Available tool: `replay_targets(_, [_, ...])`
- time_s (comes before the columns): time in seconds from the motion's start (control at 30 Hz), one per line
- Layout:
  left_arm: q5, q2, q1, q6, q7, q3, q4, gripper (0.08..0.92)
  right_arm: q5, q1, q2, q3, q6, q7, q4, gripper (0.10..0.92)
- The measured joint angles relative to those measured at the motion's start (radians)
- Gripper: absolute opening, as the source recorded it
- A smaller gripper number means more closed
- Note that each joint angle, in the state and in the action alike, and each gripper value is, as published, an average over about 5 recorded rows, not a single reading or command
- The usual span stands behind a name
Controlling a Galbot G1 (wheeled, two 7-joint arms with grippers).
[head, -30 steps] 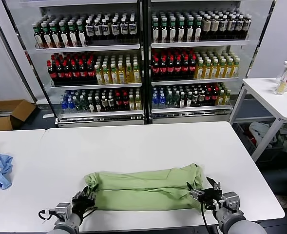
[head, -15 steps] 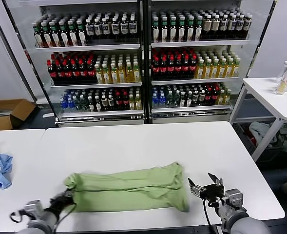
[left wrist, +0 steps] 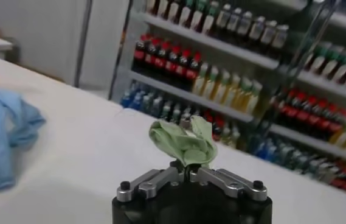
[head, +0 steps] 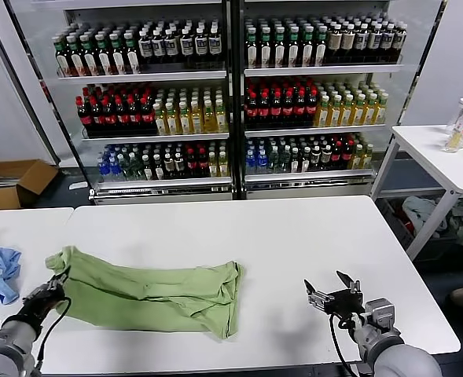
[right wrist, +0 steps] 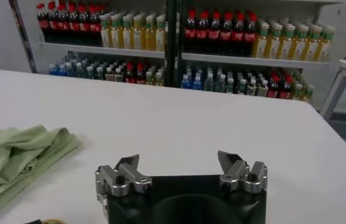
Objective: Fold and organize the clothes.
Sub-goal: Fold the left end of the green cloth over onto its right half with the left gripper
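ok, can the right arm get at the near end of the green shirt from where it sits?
Probably yes. The right gripper is open and empty above bare table, with nothing between it and the green shirt, whose nearer end lies off to its left. The left gripper is shut on the far end.

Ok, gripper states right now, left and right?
Left gripper: shut on the green shirt.
Right gripper: open, holding nothing.
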Motion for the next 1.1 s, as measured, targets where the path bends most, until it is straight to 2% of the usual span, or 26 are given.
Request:
replay_targets(0.33, [-0.144, -0.095, -0.023, -0.012, 0.001, 0.149, -0.104, 0.095, -0.009, -0.004, 0.001, -0.003, 0.008, -0.006, -0.006, 0.823])
replay_targets(0.77, [-0.135, -0.159, -0.102, -0.022, 0.014, 0.391, -0.038, 0.108, -0.01, -0.005, 0.007, -0.003, 0.013, -0.007, -0.017, 0.822])
replay_targets(1.1, [0.048, -0.182, -0.148, -0.032, 0.061, 0.55, 0.022, 0.371, -0.01, 0.004, 0.014, -0.007, 0.015, -0.008, -0.027, 0.823])
